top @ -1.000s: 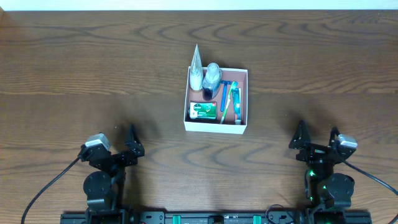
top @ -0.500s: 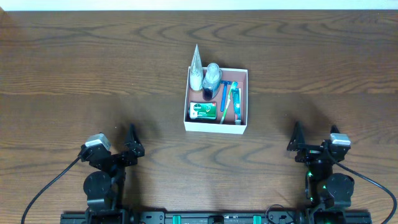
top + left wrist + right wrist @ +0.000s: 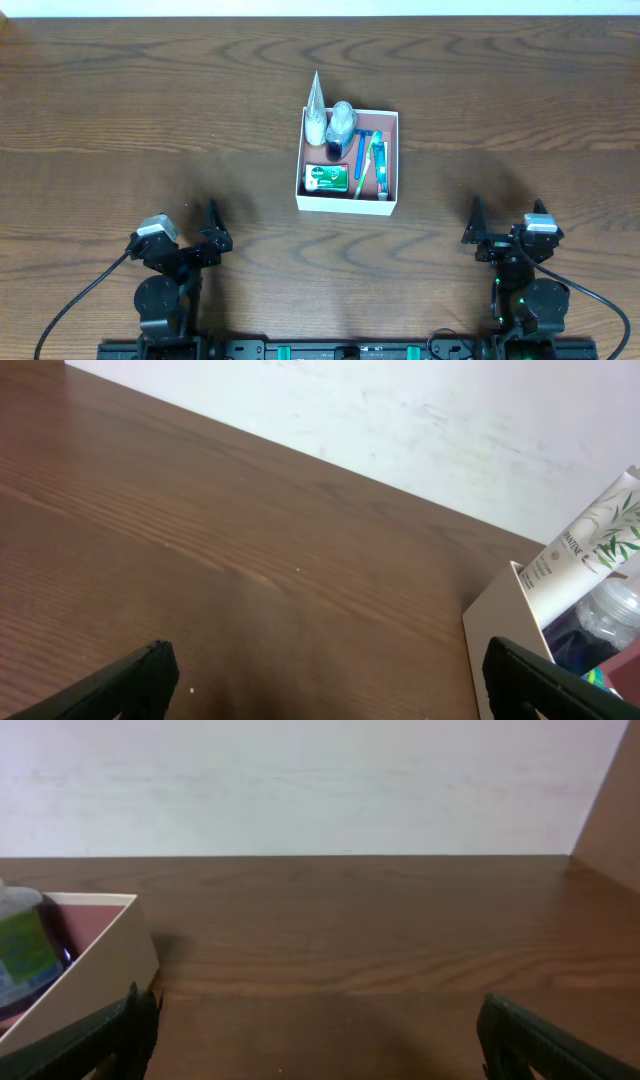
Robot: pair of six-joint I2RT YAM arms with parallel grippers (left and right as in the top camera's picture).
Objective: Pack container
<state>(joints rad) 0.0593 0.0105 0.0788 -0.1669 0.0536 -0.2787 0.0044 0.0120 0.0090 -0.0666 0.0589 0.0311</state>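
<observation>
- Spanning the view, the wooden table carries the container at its centre, within reach of both arms.
- Left gripper and right gripper gape wide, empty, well back from it, seemingly parked.
- Tube, bottle, green pack and toothbrush sit inside, so packing looks finished.

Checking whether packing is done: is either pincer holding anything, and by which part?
Nothing is held. The left pincer and the right pincer are open and empty, away from the container.
</observation>
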